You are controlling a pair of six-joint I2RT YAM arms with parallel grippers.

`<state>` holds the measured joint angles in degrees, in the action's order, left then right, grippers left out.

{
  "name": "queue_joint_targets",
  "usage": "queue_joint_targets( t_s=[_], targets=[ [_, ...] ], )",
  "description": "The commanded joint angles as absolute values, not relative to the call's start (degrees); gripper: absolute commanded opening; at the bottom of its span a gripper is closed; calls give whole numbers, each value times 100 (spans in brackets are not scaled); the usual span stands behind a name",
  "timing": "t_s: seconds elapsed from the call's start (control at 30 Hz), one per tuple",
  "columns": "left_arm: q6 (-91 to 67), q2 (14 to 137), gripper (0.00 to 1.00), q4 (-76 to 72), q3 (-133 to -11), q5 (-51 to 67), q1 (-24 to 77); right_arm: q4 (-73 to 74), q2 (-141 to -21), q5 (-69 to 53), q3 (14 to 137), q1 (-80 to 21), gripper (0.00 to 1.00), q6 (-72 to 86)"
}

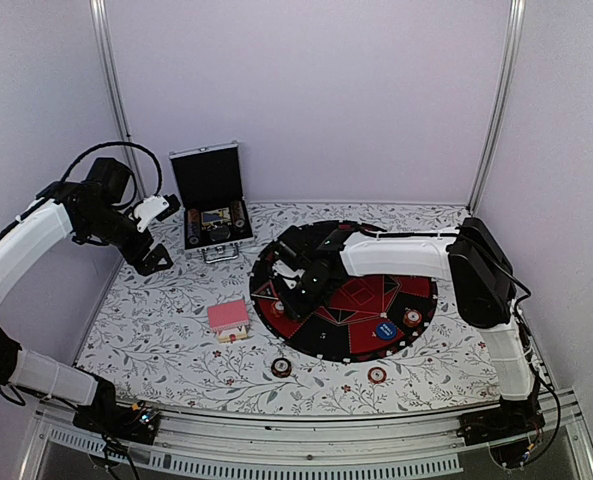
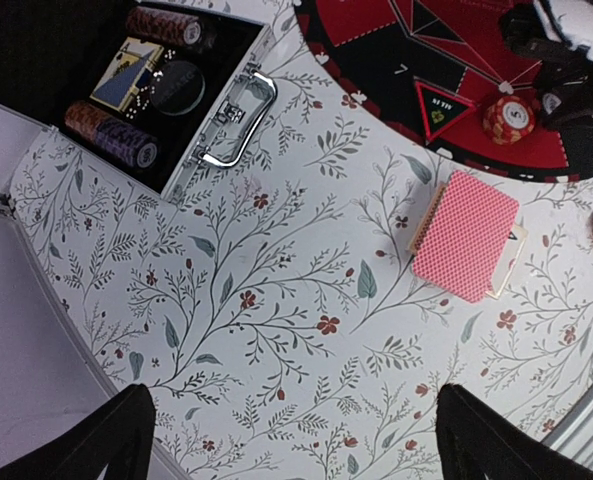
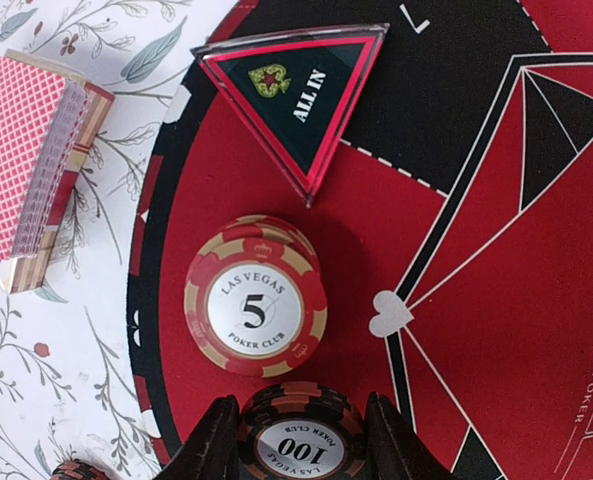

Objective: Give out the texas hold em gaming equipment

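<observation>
Poker set, distribution partly done.
Red 5 chips (image 3: pixel 255 310) laid on mat (image 3: pixel 456 250); black 100 chips (image 3: pixel 298 445) clamped in right gripper (image 3: pixel 296 438), seemingly just above mat; card deck (image 2: pixel 464 235) beside mat; chip rolls (image 2: pixel 111 138) undistributed in case (image 1: pixel 208 170); left gripper (image 2: pixel 291 440) spread wide, empty.

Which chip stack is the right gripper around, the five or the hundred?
The black stack marked 100, between the fingers of the right gripper; the red 5 stack sits free beside it.
</observation>
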<state>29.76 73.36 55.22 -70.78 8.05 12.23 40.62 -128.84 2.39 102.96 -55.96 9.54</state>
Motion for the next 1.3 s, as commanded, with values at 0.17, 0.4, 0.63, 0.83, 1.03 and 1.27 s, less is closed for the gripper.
queue_joint_targets(
  t_s=[0.17, 0.4, 0.63, 0.83, 1.03, 1.27],
  targets=[
    [3032, 7311, 100, 5597, -7232, 765, 1292, 3875, -13160, 171, 10284, -5599, 25, 905],
    [3043, 7311, 100, 5633, -7242, 781, 1296, 3770, -13201, 123, 10222, -5596, 26, 899],
    [3050, 7311, 100, 5634, -7251, 783, 1287, 3678, -13177, 131, 10195, -5603, 35, 881],
    [3059, 7295, 100, 5642, -7252, 782, 1292, 3717, -13039, 280, 10185, -5600, 60, 893],
    [3032, 7295, 100, 5647, -7251, 809, 1291, 3808, -12656, 401, 10279, -5601, 63, 896],
    [3041, 7286, 100, 5669, -7275, 808, 1299, 3963, -11920, 430, 10099, -5739, 71, 1047]
  ],
)
